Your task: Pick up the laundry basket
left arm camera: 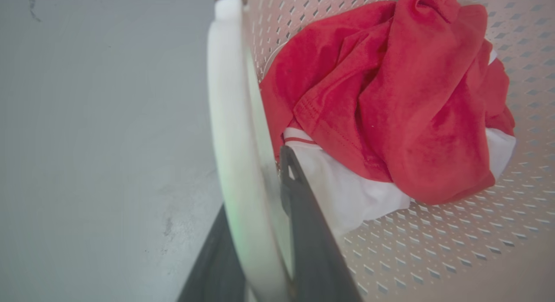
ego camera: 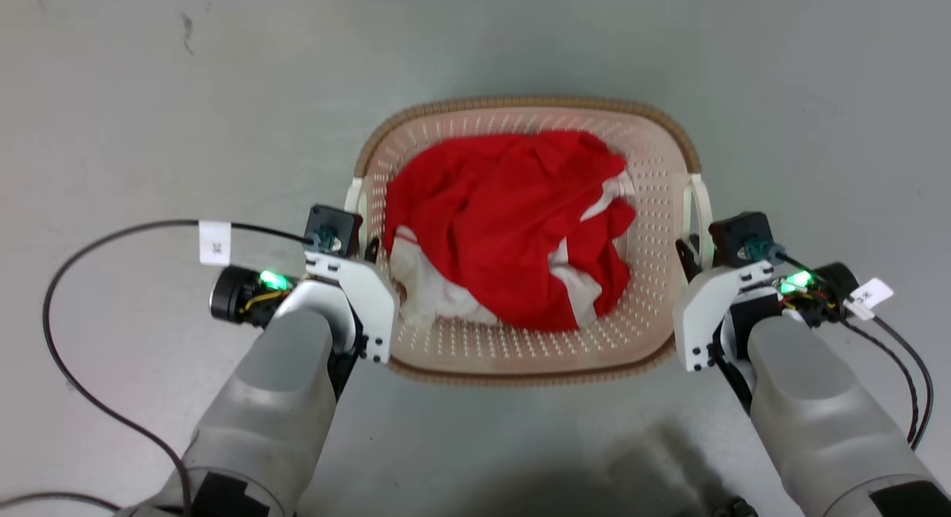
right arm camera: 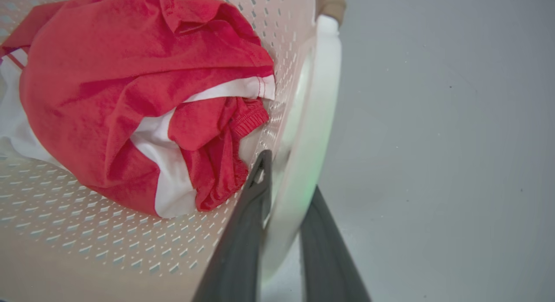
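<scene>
1. Grey floor is carrying one laundry basket straight ahead, with one red-and-white garment lying inside and two black cables trailing outside.
2. Left claw is clamping the left white handle, with a finger on either side.
3. Right claw is clamping the right white handle likewise.

Floor: smooth, pale grey, seamless, dull sheen; it reads lighter at the left and right and takes a darker, greenish cast at far centre. Marks noted: a dark scuff at far left, a faint grey smudge in the left wrist view, and a few tiny dark specks in the right wrist view. Light is soft and diffuse; one blurred shadow lies on the floor near, slightly right of centre.
</scene>
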You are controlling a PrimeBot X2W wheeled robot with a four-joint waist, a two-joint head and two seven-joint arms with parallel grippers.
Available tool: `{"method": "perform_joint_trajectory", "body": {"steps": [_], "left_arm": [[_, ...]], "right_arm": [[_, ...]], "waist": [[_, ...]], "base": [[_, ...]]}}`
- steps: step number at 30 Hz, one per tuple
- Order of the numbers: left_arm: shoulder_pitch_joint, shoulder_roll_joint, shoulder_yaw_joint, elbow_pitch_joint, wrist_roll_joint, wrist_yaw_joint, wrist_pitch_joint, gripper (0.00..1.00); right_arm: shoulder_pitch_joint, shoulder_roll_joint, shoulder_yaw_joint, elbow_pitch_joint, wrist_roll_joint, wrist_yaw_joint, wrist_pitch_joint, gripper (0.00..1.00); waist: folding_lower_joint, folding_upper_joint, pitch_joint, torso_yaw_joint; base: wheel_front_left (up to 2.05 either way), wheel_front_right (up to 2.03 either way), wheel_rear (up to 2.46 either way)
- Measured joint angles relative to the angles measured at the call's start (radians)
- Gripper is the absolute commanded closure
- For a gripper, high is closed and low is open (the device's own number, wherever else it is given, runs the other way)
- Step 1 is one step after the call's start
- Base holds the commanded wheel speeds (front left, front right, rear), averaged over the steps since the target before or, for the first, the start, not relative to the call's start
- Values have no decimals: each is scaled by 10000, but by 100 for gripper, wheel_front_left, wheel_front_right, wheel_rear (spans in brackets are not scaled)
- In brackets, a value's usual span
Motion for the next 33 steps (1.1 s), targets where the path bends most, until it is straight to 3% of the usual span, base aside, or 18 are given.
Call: {"method": "perform_joint_trajectory", "body": {"steps": [21,33], "left_arm": [[2150,100,-2199,-405,-2859,42,2080,100],[3104,606,-3319,-993,-4581,54,3545,100]], "right_arm": [[1565,-132,2930,-21,2667,-31,1737,100],[2213,-173,4911,-426,4305,-73,3095,100]], "waist": [[-2,1,-3576,218],[-4,1,-5642,317]], "base": [[0,0,0],[0,0,0]]}}
